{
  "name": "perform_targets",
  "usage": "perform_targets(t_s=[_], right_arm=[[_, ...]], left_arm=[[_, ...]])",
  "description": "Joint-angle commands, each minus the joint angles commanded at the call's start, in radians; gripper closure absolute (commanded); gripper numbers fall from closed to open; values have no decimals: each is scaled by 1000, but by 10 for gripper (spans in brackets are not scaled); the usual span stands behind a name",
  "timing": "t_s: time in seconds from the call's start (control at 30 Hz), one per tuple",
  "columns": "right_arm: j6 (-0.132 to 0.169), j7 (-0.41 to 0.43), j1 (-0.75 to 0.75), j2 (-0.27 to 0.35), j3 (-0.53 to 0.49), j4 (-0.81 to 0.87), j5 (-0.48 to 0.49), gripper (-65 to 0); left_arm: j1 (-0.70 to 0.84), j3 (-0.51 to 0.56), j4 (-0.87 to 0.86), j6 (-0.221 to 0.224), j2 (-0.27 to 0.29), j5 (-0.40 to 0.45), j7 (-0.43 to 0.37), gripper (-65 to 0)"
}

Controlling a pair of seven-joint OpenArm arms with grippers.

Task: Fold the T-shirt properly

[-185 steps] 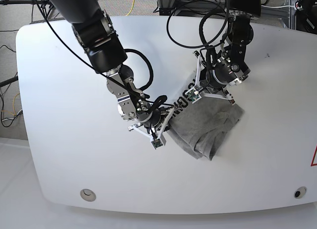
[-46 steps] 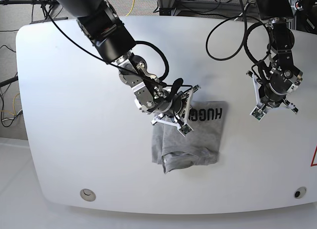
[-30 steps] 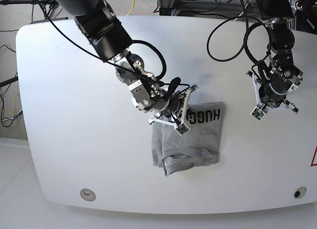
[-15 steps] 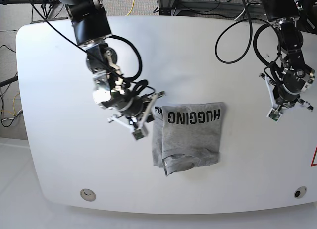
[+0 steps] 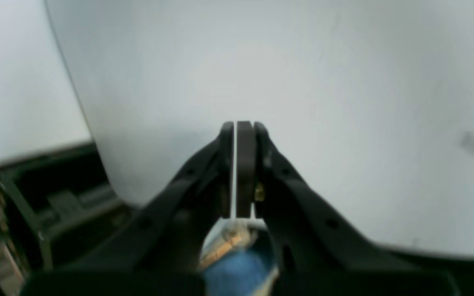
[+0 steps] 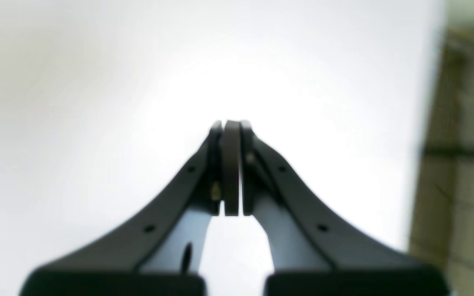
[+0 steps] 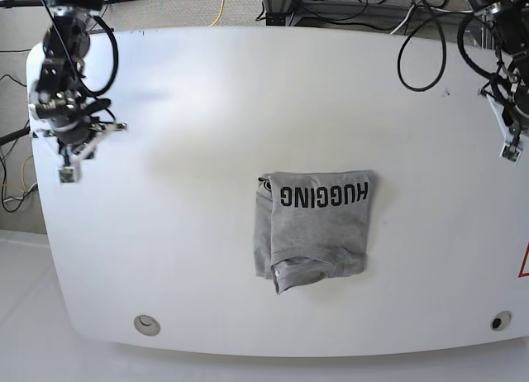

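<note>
The grey T-shirt (image 7: 314, 229) lies folded in a rough rectangle in the middle of the white table (image 7: 207, 109), with the black word "HUGGING" upside down along its far edge and a rumpled fold at its near edge. No gripper touches it. My right gripper (image 7: 64, 174) is at the table's left edge, far from the shirt; in the right wrist view (image 6: 231, 127) its jaws are shut and empty. My left gripper (image 7: 509, 153) is at the table's right edge; in the left wrist view (image 5: 239, 127) its jaws are shut and empty. The shirt shows in neither wrist view.
Two round holes sit near the table's front edge, one at the left (image 7: 146, 324) and one at the right (image 7: 498, 321). Cables (image 7: 413, 35) hang behind the table's far edge. The left wrist view shows the table's rim (image 5: 97, 156) with dark equipment below.
Both arms have pulled away from the shirt to opposite table edges. My right gripper went from beside the shirt's left side to the far left. The shirt has stayed in place.
</note>
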Motion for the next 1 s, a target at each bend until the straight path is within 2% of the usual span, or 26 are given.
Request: perform_targets(t_s=[0.13,0.37,0.53,0.6,0.7,0.83,1.0], right_arm=[[2,-32,-143,21,178,17,0,0],[5,-34,-325,18,384,12,0,0],[3,-34,-422,-40,474,-9,-20,0],[6,-32,-439,-64,479,-23,-55,0],[12,-28,-450,-123,453,-74,-166,0],[26,34,-450,-195,397,-164,-313,0],[114,206,-446,-305,362,-311,-486,0]], left_arm=[[77,-41,-5,0,5,0,0,0],[157,-61,-9,0,52,2,0,0],[206,-55,-49,0,91,2,0,0],[212,-55,-80,0,101,0,0,0],[212,-38,-161,0,109,0,0,0],[213,-9,-258,0,112,0,-5,0],[215,23,-367,2,132,0,-6,0]])
